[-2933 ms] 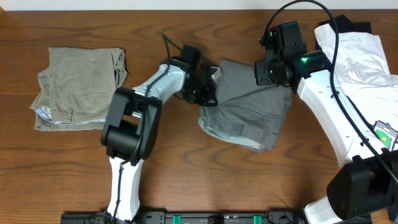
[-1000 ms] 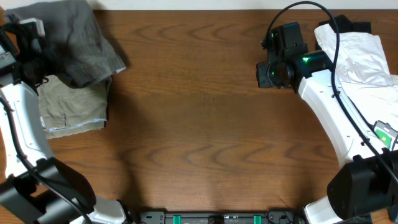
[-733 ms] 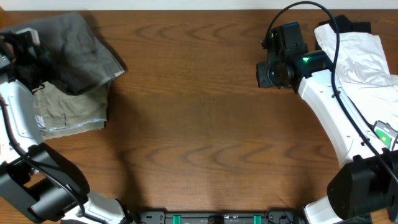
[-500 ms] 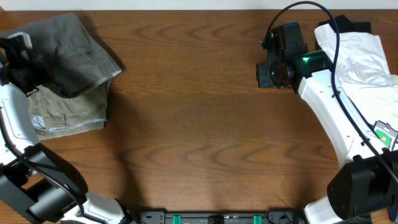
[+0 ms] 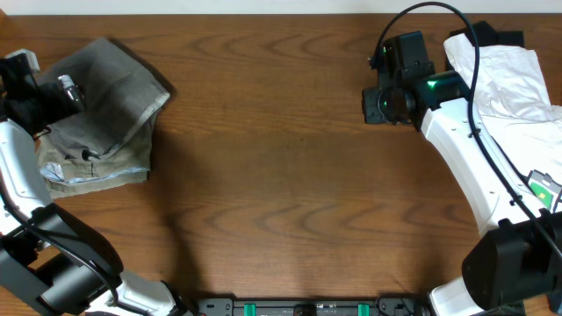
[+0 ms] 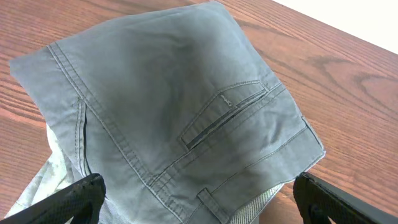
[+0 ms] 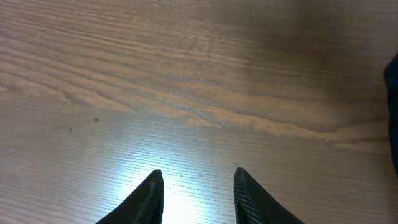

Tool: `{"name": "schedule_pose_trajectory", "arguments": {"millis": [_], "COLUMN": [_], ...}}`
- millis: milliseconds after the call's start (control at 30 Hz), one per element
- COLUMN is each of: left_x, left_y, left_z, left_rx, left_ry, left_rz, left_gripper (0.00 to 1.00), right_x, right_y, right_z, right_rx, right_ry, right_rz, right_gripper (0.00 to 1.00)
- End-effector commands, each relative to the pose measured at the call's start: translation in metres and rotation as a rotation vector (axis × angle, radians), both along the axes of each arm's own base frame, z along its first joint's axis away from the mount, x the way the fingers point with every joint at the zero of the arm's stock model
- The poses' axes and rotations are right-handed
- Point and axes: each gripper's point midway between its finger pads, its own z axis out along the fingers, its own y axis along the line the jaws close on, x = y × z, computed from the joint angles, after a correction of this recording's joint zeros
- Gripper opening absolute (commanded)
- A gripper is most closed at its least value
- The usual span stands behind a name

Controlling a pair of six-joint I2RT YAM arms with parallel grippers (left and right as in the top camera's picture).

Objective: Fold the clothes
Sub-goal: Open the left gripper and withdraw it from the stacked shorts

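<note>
a: your left claw [image 6: 198, 198] stands wide open. its two black fingers [image 6: 68, 202] sit out at the lower corners of the wrist view, with nothing gripped between them, only cloth lying below.

b: that cloth is the grey shorts [image 6: 168, 106]. you're looking at the back of them: a welt pocket, a stitched waistband seam, a belt loop low in the frame.

a: from overhead, your left claw is at the far left edge of the table [image 5: 281, 175], against the left side of the grey shorts. they lie rumpled in the far left corner.

b: and they lie on top of the khaki shorts [image 5: 97, 171]. you can see khaki showing out from under the grey on the near side.

a: whether the fingers touch the grey cloth, i can't tell from either view.

b: your right claw [image 7: 198, 186] is partly open, with a narrow gap between its tips and nothing in it. it hangs over bare wood, with a bright glare on the grain just ahead of the tips.

a: overhead puts it toward the far right of the table, well apart from the grey shorts. it's near the white garment [image 5: 505, 79], and a black garment [image 5: 500, 37] shows behind that in the far right corner.
</note>
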Motion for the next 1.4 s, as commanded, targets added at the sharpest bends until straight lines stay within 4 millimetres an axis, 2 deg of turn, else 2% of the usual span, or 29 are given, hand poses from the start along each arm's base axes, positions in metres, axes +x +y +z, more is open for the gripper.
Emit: {"name": "schedule_pose_trajectory", "arguments": {"millis": [0, 100, 133, 200, 233, 267, 400, 533, 700, 733, 833, 867, 900, 933, 1000, 1100, 1267, 1367], "left_x": [0.003, 0.003, 0.003, 0.003, 0.002, 0.002, 0.001, -0.005, -0.013, -0.017, -0.031, -0.033, -0.033, -0.032, -0.025, -0.018, -0.009, -0.005], "left_y": [0.003, 0.004, 0.004, 0.004, 0.005, 0.005, 0.013, 0.023, 0.026, 0.030, 0.041, 0.042, 0.042, 0.041, 0.031, 0.021, -0.003, -0.038], "left_z": [0.015, 0.016, 0.016, 0.013, 0.011, 0.008, -0.017, -0.060, -0.106, -0.113, -0.127, -0.127, -0.126, -0.123, -0.113, -0.086, -0.008, 0.038], "left_rx": [0.018, 0.019, 0.019, 0.018, 0.015, 0.011, 0.006, -0.033, -0.073, -0.068, -0.055, -0.059, -0.067, -0.084, -0.124, -0.148, -0.066, -0.009], "left_ry": [-0.036, -0.041, -0.041, -0.034, -0.031, -0.025, 0.040, 0.150, 0.265, 0.296, 0.373, 0.380, 0.375, 0.364, 0.324, 0.250, 0.095, 0.011], "left_rz": [0.002, 0.002, 0.002, 0.004, 0.006, 0.006, 0.038, 0.108, 0.141, 0.171, 0.281, 0.305, 0.319, 0.331, 0.297, 0.258, 0.200, 0.119], "left_gripper": [0.98, 0.98, 0.88, 0.40, 0.26, 0.23, 0.23, 0.23, 0.24, 0.30, 0.32, 0.43, 0.54, 0.59, 0.63, 0.63, 0.69, 0.73], "right_x": [0.001, 0.001, 0.001, 0.001, 0.001, 0.001, 0.000, 0.000, -0.003, -0.004, -0.006, -0.006, -0.006, -0.006, -0.006, -0.006, -0.004, 0.002], "right_y": [-0.004, -0.004, -0.004, -0.004, -0.004, -0.004, -0.004, -0.004, -0.005, -0.005, -0.006, -0.006, -0.006, -0.005, -0.005, -0.005, -0.005, -0.005], "right_z": [-0.003, -0.003, -0.003, -0.003, -0.003, -0.003, -0.003, -0.003, -0.005, -0.005, -0.006, -0.006, -0.006, -0.006, -0.006, -0.006, -0.005, 0.000], "right_rx": [-0.013, -0.013, -0.013, -0.013, -0.013, -0.013, -0.014, -0.014, -0.017, -0.018, -0.021, -0.021, -0.021, -0.021, -0.020, -0.021, -0.010, 0.004], "right_ry": [0.005, 0.004, 0.004, 0.005, 0.005, 0.005, 0.008, 0.010, 0.022, 0.027, 0.037, 0.037, 0.037, 0.037, 0.037, 0.036, 0.026, 0.002], "right_rz": [0.000, 0.000, 0.000, 0.000, 0.000, 0.000, 0.000, 0.000, 0.000, 0.000, 0.000, 0.000, 0.000, 0.001, 0.002, 0.001, -0.014, -0.034], "right_gripper": [0.36, 0.36, 0.36, 0.35, 0.35, 0.35, 0.35, 0.35, 0.36, 0.36, 0.41, 0.44, 0.47, 0.49, 0.51, 0.54, 0.81, 0.99]}}
